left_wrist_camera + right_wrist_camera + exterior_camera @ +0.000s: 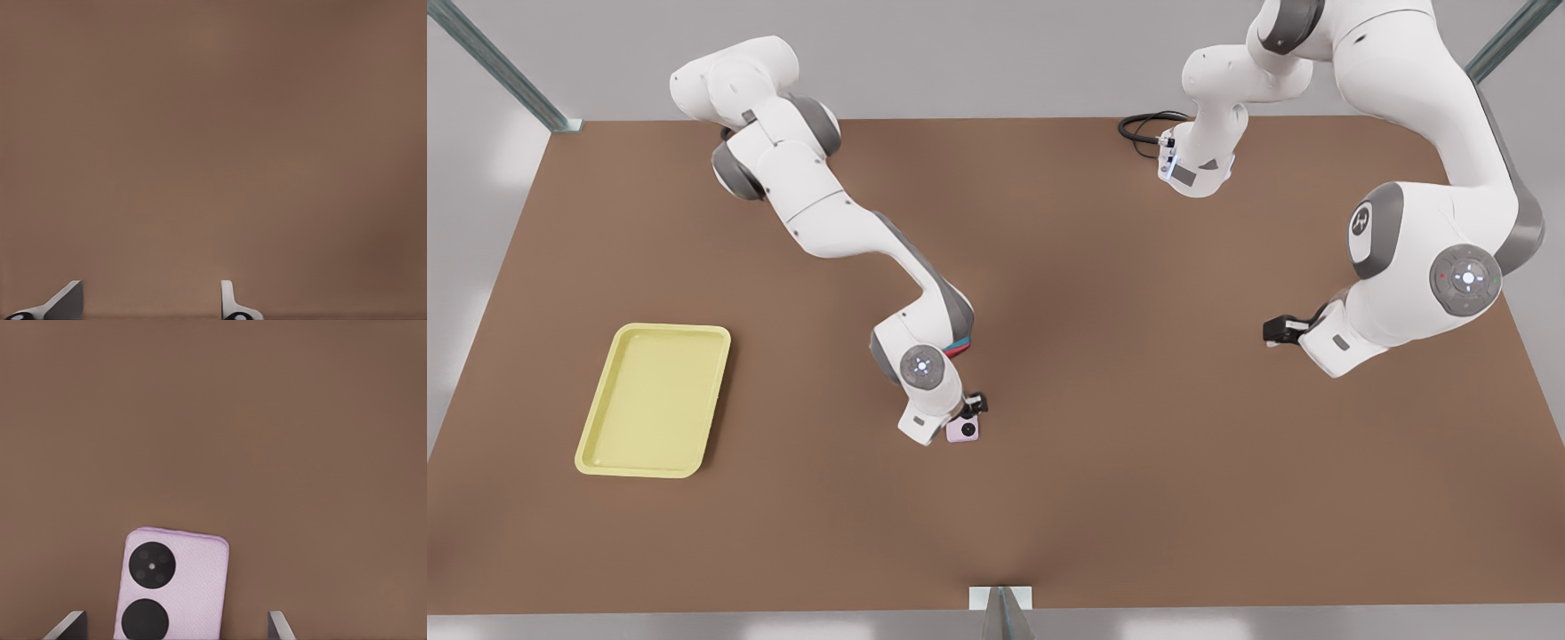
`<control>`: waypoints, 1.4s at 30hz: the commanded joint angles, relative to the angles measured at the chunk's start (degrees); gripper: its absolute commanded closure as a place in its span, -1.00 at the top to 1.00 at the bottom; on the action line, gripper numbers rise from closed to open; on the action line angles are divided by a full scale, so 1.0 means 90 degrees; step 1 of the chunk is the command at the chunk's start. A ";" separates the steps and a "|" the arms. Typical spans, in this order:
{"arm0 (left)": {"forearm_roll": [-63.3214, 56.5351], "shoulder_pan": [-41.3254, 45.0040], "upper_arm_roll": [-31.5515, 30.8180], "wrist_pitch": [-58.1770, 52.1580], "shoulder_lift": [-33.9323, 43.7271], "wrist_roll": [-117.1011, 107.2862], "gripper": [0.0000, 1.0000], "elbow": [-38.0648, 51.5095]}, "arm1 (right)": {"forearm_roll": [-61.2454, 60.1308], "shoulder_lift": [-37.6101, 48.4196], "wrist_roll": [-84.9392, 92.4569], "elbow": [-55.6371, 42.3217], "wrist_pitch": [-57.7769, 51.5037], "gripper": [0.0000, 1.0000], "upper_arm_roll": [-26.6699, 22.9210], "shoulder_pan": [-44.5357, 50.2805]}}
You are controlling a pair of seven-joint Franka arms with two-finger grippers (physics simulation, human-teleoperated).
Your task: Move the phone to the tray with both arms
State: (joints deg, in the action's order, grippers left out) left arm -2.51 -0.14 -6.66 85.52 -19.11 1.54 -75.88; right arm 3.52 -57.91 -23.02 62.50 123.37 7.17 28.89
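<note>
Below, phone (172,587) between open right pincer (177,628) fingers, ungripped

The counter (1138,462) lies bare between the phone (963,431) and the tray (654,400), so that stretch is free for a pass. The tray holds nothing, and its low rim is the one edge to cross. Around the phone, room is tight on the far side: the right gripper (971,411) hangs over it with fingers spread to either side, and that arm's wrist covers a mouse (959,347) just behind. The left gripper (1272,332), fingers apart, hovers over bare counter at the front view's right, well apart from everything. A black cable (1143,129) lies at the far edge.
</note>
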 commanded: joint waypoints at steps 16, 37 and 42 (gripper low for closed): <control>-0.0004 -0.0033 0.0008 0.0078 -0.0045 0.0249 1.00 0.0003 | 0.0068 -0.0343 -0.1065 -0.0138 0.0140 1.00 -0.0035 0.0140; -0.0004 -0.0033 0.0008 0.0087 -0.0084 0.0249 1.00 0.0003 | 0.0059 -0.0568 -0.1055 -0.0265 0.0179 1.00 -0.0133 0.0277; -0.0004 -0.0033 0.0008 0.0078 -0.0084 0.0239 1.00 0.0003 | 0.0059 -0.0597 -0.1036 -0.0333 0.0159 1.00 -0.0143 0.0326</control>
State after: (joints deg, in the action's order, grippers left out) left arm -2.52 -0.44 -6.58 86.26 -19.93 3.55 -75.88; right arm 4.08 -63.37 -31.79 59.69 124.91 5.89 31.81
